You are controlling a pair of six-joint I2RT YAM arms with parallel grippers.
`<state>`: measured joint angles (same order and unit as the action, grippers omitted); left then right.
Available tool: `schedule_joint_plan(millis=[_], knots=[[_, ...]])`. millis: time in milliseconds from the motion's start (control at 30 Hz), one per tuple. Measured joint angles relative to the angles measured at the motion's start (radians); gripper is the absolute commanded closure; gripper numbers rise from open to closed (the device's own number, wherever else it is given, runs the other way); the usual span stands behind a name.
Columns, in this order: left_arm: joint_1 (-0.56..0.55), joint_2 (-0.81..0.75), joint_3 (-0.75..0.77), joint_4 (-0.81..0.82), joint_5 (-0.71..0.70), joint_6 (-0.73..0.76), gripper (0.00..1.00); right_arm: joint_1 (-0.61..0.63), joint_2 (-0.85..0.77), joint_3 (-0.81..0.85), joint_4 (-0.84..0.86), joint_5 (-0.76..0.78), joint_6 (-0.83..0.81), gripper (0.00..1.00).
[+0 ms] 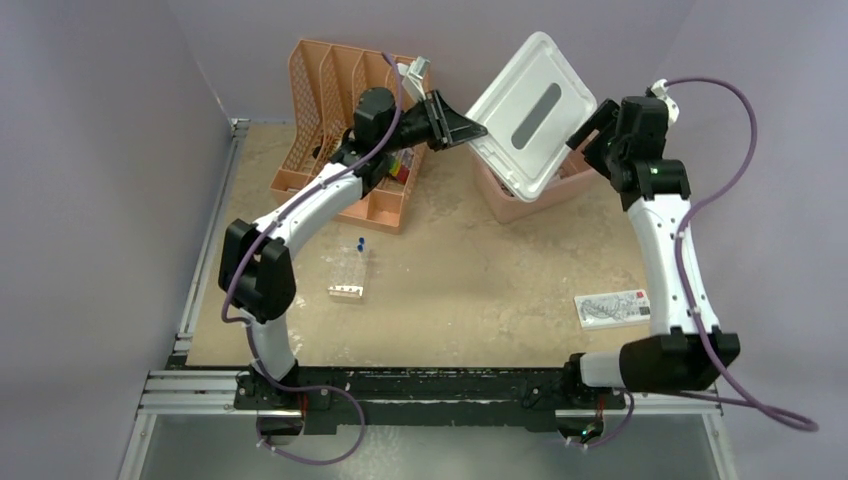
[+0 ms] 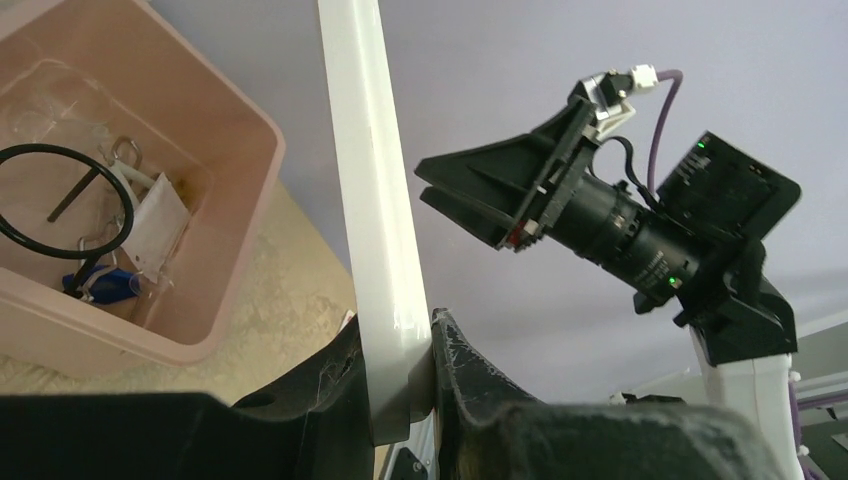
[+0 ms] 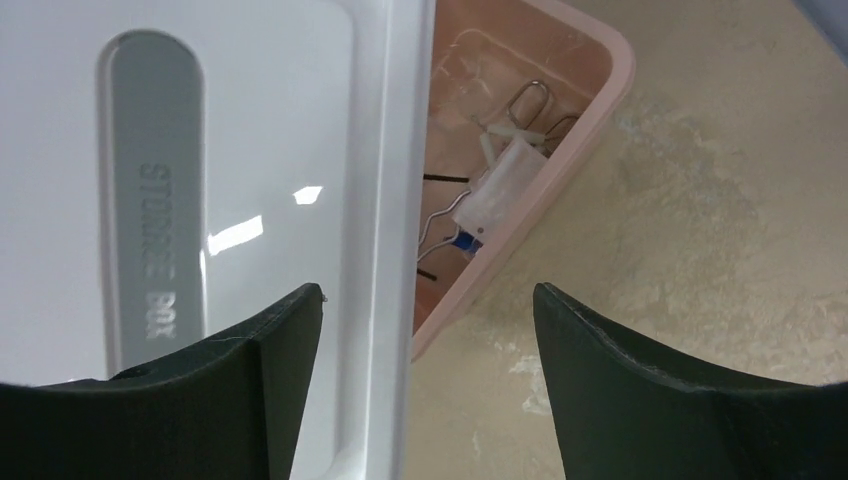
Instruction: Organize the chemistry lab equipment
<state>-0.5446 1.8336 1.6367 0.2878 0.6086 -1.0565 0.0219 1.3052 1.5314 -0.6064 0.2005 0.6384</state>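
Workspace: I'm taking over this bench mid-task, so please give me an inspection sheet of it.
Surface: worn tan table board, blotchy.
Job's things: white tube rack with blue-capped tubes lies on the board; black wire ring and small loose items sit in the pink tub.
Clutter: printed card at the board's right edge; peach organizer at the back.
Grippers: left gripper shut on the white lid, holding it tilted over the tub; right gripper open, fingers astride the lid's rim.
Cables: purple cables hang in loose loops.
Surroundings: lilac walls; metal frame rails along the board's front and left.
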Motion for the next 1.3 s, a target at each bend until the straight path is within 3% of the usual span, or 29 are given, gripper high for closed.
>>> schedule_joint_plan(millis=[100,167,333,667,867,1100,1300], knots=[[0.010,0.051,0.044,-0.012,0.023,-0.010,1.00,-0.051,0.084,0.014,0.021,-0.035,-0.004,0.40],[0.014,0.082,0.058,-0.011,0.032,-0.023,1.00,-0.097,0.132,0.014,0.030,-0.066,-0.002,0.42],[0.015,0.176,0.098,-0.007,0.054,-0.052,1.00,-0.160,0.195,-0.005,0.088,-0.100,-0.011,0.40],[0.017,0.359,0.195,0.032,0.060,-0.118,1.00,-0.159,0.247,-0.020,0.187,-0.157,-0.058,0.35],[0.031,0.402,0.196,0.072,0.066,-0.147,0.74,-0.160,0.352,0.010,0.188,-0.109,-0.108,0.34],[0.050,0.435,0.224,0.021,0.030,-0.085,0.61,-0.160,0.425,0.052,0.206,-0.080,-0.183,0.32],[0.055,0.464,0.284,-0.117,-0.037,0.007,0.43,-0.161,0.478,0.080,0.234,-0.109,-0.222,0.29]])
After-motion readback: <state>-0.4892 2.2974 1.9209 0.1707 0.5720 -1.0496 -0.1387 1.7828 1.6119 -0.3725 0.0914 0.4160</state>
